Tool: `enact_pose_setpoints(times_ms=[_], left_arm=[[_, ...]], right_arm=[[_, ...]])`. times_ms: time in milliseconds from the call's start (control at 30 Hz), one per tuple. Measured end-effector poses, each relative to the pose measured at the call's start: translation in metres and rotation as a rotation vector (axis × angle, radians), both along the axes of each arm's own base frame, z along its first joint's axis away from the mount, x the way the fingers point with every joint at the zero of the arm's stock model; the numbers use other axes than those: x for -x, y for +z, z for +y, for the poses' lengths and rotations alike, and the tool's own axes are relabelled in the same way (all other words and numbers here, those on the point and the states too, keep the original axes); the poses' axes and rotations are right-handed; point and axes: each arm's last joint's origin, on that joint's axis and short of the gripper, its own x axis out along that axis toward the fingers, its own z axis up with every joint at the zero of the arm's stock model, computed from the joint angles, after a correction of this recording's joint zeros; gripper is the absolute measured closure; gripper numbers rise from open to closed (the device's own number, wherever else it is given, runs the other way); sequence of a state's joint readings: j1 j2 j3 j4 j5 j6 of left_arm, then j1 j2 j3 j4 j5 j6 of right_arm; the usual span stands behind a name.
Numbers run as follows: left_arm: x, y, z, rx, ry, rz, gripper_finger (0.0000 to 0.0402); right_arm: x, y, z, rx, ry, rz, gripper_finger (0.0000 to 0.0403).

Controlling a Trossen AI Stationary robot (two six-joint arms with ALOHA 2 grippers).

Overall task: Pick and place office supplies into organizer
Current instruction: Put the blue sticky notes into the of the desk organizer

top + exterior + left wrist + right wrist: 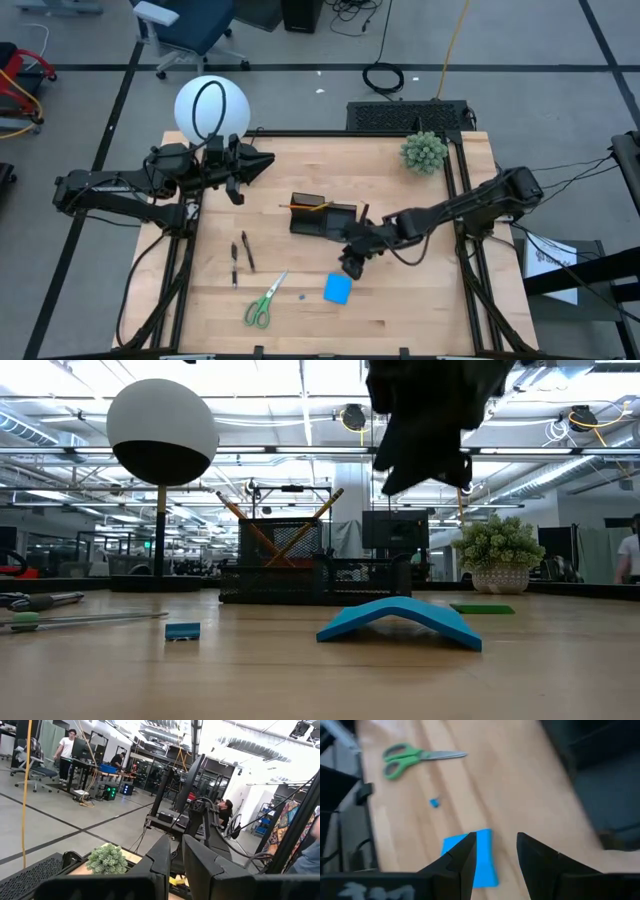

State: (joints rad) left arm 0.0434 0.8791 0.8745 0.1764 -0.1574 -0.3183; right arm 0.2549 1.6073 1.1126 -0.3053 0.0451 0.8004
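On the worktop (400,310), my right hand (350,266) hangs between the organizer (322,218) and the pad (338,289); scissors (264,301) lie left of the pad, pens (241,256) beyond them.

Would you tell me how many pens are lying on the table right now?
2: both pens lie side by side on the bare wood left of the organizer, one slightly nearer the left edge than the other.

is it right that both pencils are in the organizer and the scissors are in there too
No. The pencils stand in the organizer, but the scissors lie on the table, near its front edge. The high view shows it.
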Motion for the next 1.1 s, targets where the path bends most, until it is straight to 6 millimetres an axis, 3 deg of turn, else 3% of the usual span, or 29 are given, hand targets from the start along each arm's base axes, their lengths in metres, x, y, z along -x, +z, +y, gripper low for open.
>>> enact_pose_setpoints(times_ms=[167, 300, 833, 1100], left_arm=[[0.0, 0.0, 0.0, 0.0, 0.0, 0.0, 0.0355], [0.0, 0.0, 0.0, 0.0, 0.0, 0.0, 0.0355], [0.0, 0.0, 0.0, 0.0, 0.0, 0.0, 0.0355], [0.0, 0.0, 0.0, 0.0, 0.0, 0.0, 0.0355]], right_arm=[[0.002, -0.01, -0.02, -0.049, 0.005, 0.058, 0.027], [0.004, -0.017, -0.024, -0.089, 0.039, 0.076, 0.027], [0.014, -0.047, -0.019, -0.292, 0.112, -0.076, 0.0271], [0.0, -0.071, -0.012, -0.421, 0.203, -0.078, 0.027]])
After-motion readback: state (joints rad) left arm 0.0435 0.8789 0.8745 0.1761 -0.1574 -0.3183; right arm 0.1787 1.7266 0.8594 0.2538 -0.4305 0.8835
